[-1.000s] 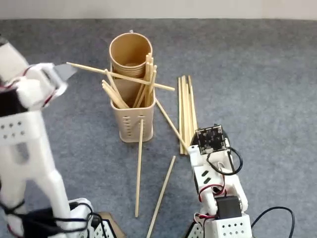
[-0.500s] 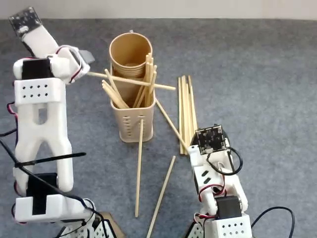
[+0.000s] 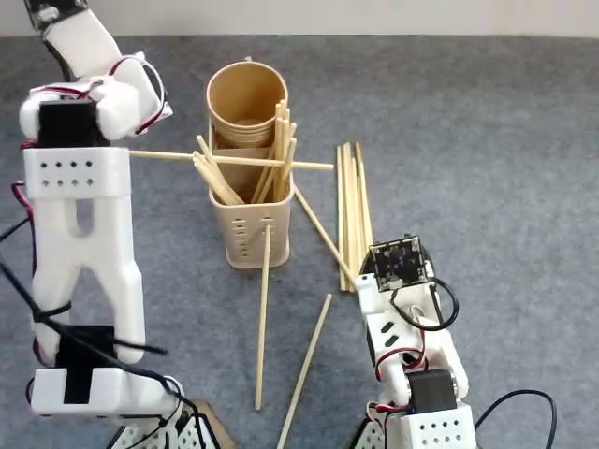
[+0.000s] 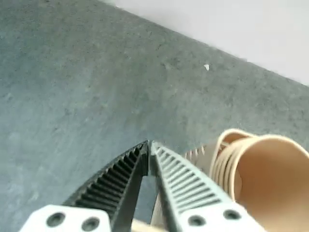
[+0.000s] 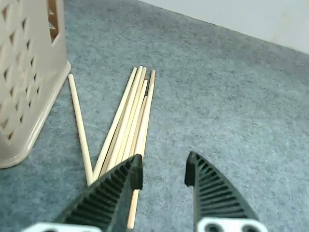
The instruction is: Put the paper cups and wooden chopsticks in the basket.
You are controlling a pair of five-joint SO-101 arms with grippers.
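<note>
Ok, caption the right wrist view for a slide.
Open right tool hovering over a bundle of pale wooden chopsticks beside the beige perforated plastic basket.

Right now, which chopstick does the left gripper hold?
None, the left gripper is shut and empty; the level chopstick spans the basket top; the others stand inside the basket, lean on it or lie on the carpet.

Cups (image 3: 245,94) sit in basket (image 3: 248,238), single chopstick (image 3: 173,155) across its top. Chopstick bundle (image 3: 353,196) right of basket, two loose sticks (image 3: 263,318) in front.
</note>
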